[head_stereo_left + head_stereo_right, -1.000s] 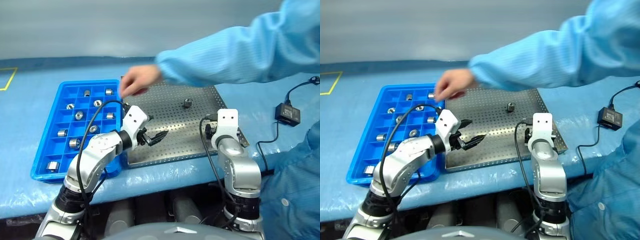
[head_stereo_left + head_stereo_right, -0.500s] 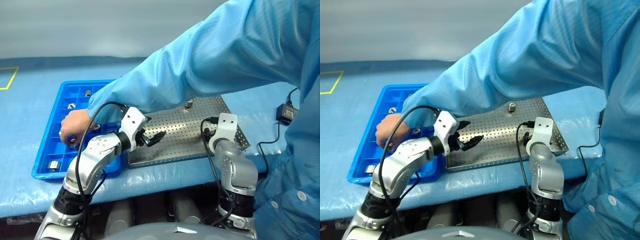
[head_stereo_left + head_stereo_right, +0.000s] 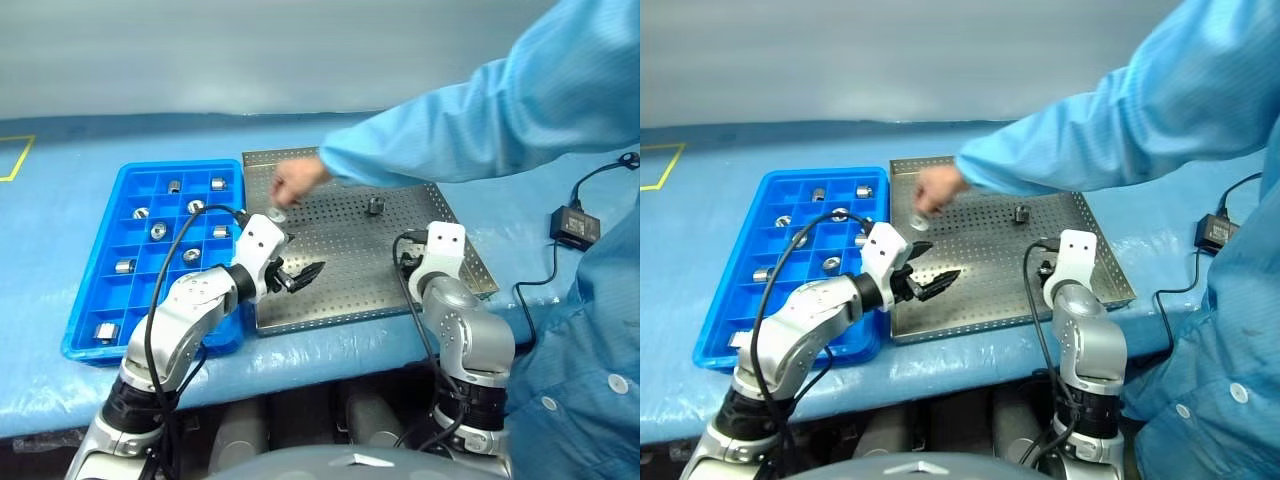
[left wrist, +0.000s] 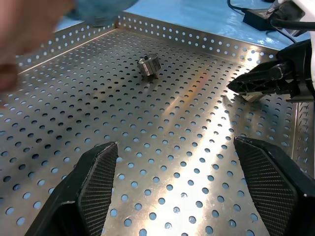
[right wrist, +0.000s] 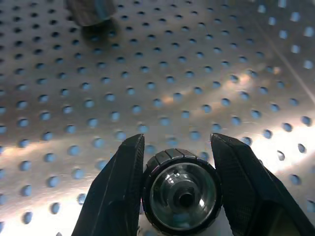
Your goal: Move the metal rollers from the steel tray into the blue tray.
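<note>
The steel tray [image 3: 350, 290] lies in the middle of the table, with the blue tray [image 3: 95, 300] to its left holding several metal rollers [image 3: 158, 230]. One roller [image 3: 375, 205] stands on the steel tray's far part. My right gripper [image 5: 177, 143] is low over the tray's right side, shut on another metal roller [image 5: 180, 192]. My left gripper [image 3: 302, 274] hovers open over the tray's near left, with nothing between its fingers [image 4: 98, 182]. A person's hand [image 3: 296, 182] is over the tray's far left with a roller [image 3: 275, 213] just under it.
The person's blue sleeve [image 3: 480, 130] stretches over the tray's far side from the right. A black power adapter [image 3: 573, 224] and its cable lie on the blue table cover to the right. Black cables run along both of my arms.
The person's hand reached into the blue tray, then drew back over the steel tray with a roller. My right gripper closed on a roller and shifted left. The left gripper stayed open.
</note>
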